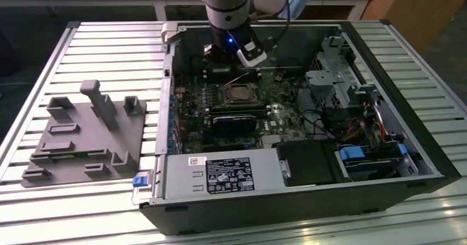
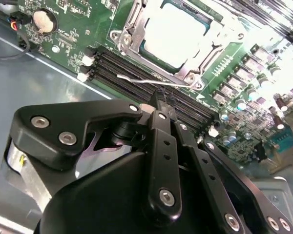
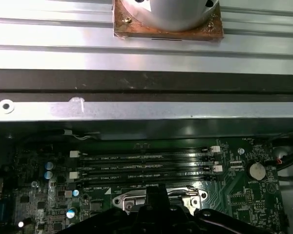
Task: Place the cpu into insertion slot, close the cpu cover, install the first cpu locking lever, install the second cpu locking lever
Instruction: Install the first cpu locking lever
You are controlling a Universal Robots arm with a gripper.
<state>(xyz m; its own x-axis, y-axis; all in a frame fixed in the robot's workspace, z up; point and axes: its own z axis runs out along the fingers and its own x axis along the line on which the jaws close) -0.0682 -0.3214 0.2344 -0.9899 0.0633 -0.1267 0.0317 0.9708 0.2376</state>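
Cpu point(image 2: 178, 31): pale silver square top, sitting in insertion slot point(image 1: 226, 89), cpu cover point(image 2: 128, 31) lying flat, framing it. Gripper point(image 2: 159, 101) hovering just short of socket, jaws clenched together. Thin wire locking lever point(image 2: 136, 79) running right past tips; contact unclear. Grey fixture tray point(image 1: 73, 146) lying well off jaws. Open computer case point(image 1: 292, 215) holding motherboard point(image 2: 68, 24).

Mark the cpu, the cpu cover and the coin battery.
the cpu point(image 2: 178, 29): second wrist view, middle of its pale metal top.
the cpu cover point(image 2: 128, 34): second wrist view, one silvery side rail of the frame.
the coin battery point(image 2: 43, 20): second wrist view, its round face.
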